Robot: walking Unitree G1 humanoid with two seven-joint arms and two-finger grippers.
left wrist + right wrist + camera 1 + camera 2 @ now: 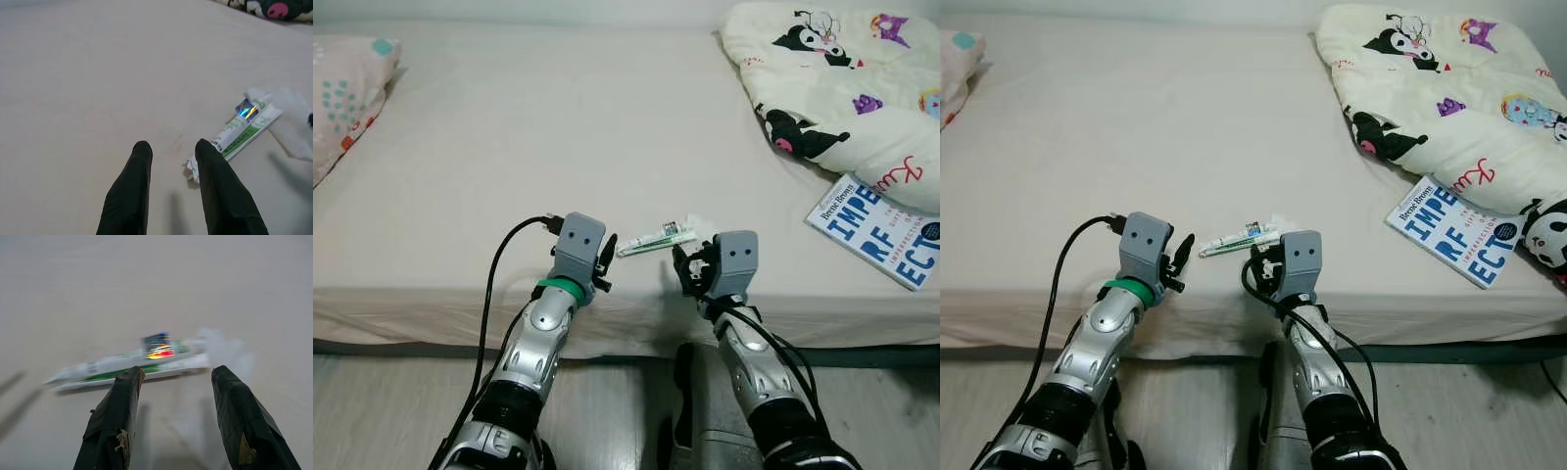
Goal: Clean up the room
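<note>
Toothpaste tube near bed front edge, print blurred; left gripper and right gripper both spread, flanking it.

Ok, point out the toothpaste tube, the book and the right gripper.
toothpaste tube (655, 240): left eye view, middle of tube.
book (876, 230): left eye view, cover centre.
right gripper (173, 421): right wrist view, midway between open fingertips.

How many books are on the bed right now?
1. The book lies flat near the bed's front edge on the robot's right, partly tucked under the cartoon-print blanket. The blanket could hide others.
</note>
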